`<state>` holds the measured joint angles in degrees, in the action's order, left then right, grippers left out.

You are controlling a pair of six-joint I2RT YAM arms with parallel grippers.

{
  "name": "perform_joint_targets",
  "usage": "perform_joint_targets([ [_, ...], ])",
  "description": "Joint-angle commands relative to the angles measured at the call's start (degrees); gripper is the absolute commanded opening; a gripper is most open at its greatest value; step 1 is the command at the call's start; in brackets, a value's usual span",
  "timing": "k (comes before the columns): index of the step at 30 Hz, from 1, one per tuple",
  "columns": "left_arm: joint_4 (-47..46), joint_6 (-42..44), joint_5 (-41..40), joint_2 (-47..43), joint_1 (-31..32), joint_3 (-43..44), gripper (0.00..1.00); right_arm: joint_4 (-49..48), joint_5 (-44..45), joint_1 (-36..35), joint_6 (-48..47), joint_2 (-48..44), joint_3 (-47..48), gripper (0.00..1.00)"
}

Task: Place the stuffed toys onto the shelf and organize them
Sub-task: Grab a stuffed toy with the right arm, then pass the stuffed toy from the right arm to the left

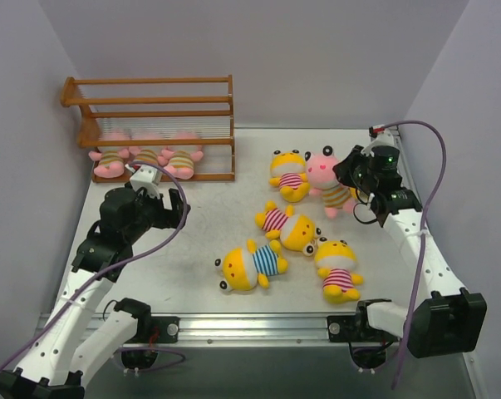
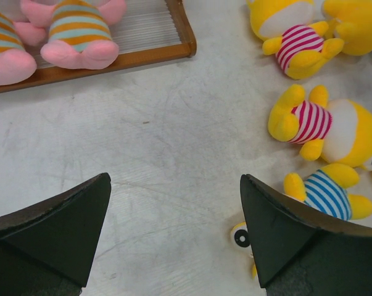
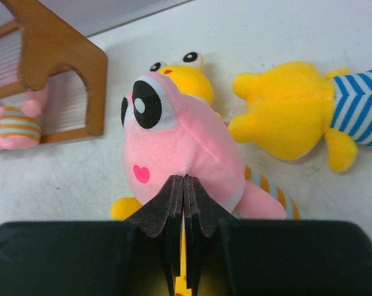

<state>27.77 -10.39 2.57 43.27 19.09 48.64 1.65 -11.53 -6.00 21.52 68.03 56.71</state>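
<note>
Right fingers (image 3: 164, 206): were pressed together, tips against head of pink toy (image 3: 173, 139).
Left fingers (image 2: 62, 216): stood spread above surface (image 2: 173, 154), yellow toys (image 2: 309, 120) off right.

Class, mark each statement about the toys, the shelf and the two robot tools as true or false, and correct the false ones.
1. Three pink toys sit on the lowest tier of the shelf. True.
2. The left tool is shut on a yellow toy. False: it is open and holds nothing.
3. The right tool is shut on the head of a pink toy. True.
4. A yellow toy lies on the shelf's top tier. False: the yellow toys all lie on the table.
</note>
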Motion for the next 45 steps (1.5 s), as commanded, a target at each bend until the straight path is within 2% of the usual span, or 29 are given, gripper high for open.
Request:
perform_joint_targets([
  [1,-6.58,-5.50,5.15,0.33,0.24,-0.65,0.94,-7.18,-4.37,-1.38,7.90,-3.07,-1.59,0.00],
  [6,-18.34,-16.47,7.28,1.47,2.61,-5.82,0.94,-14.03,-3.68,-7.00,14.42,-4.66,-2.92,0.00],
  [9,-26.26,-20.44,4.38,2.87,7.26,-8.29,0.94,-18.16,-3.24,-11.13,18.55,-4.92,-3.79,0.00],
  [14,-34.78,-20.19,-0.01,7.18,14.47,-7.95,0.94,-25.90,-4.20,-16.40,24.52,-4.93,-6.08,0.00],
  [24,-49.03,-21.86,-0.19,14.12,16.68,-8.04,0.94,-32.94,-3.50,-26.42,26.56,-3.78,-7.66,0.00],
  [32,-54.39,-23.70,-0.90,17.91,16.68,-8.47,0.94,-34.96,-4.03,-30.12,26.38,-2.82,-7.31,0.00],
  [35,-57.90,-24.76,-0.55,17.73,16.77,-9.79,1.00,-35.66,-4.20,-31.35,26.38,-2.38,-7.58,0.00],
  [37,-59.93,-25.73,-0.02,17.56,16.77,-10.93,1.00,-36.19,-4.20,-31.88,26.56,-2.02,-7.84,0.00],
  [38,-61.59,-25.99,0.15,17.55,16.77,-11.11,0.95,-36.28,-4.20,-32.06,26.65,-1.94,-7.84,0.00],
  [41,-62.92,-26.87,0.60,17.38,16.77,-11.99,0.91,-36.45,-4.20,-32.41,26.47,-1.94,-8.02,0.00],
  [45,-66.17,-27.75,1.04,16.68,16.77,-14.01,0.76,-36.10,-4.03,-32.41,26.21,-1.76,-8.02,0.00],
])
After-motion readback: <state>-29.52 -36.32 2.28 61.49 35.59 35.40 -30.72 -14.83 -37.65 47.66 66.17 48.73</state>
